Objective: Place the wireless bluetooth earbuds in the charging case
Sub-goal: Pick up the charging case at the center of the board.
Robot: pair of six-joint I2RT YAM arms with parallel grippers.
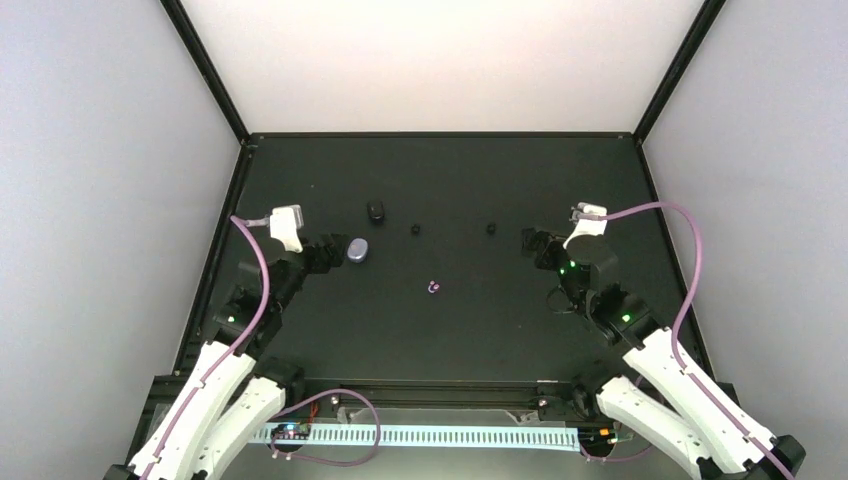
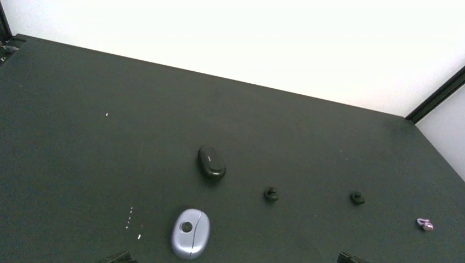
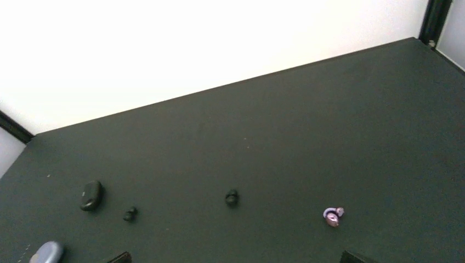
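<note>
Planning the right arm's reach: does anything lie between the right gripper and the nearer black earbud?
Nothing visible does: the nearer black earbud sits in the open just left of the right gripper, whose jaws stand open.

Bright, even light floods the enclosure, washing the plain white back wall (image 1: 440,60) almost featureless. The matte black tabletop (image 1: 440,340) reads dark, shadows barely visible on it. The glossy black pebble-shaped case (image 2: 211,162) carries one small glint. Both wrist views look sharp.
</note>
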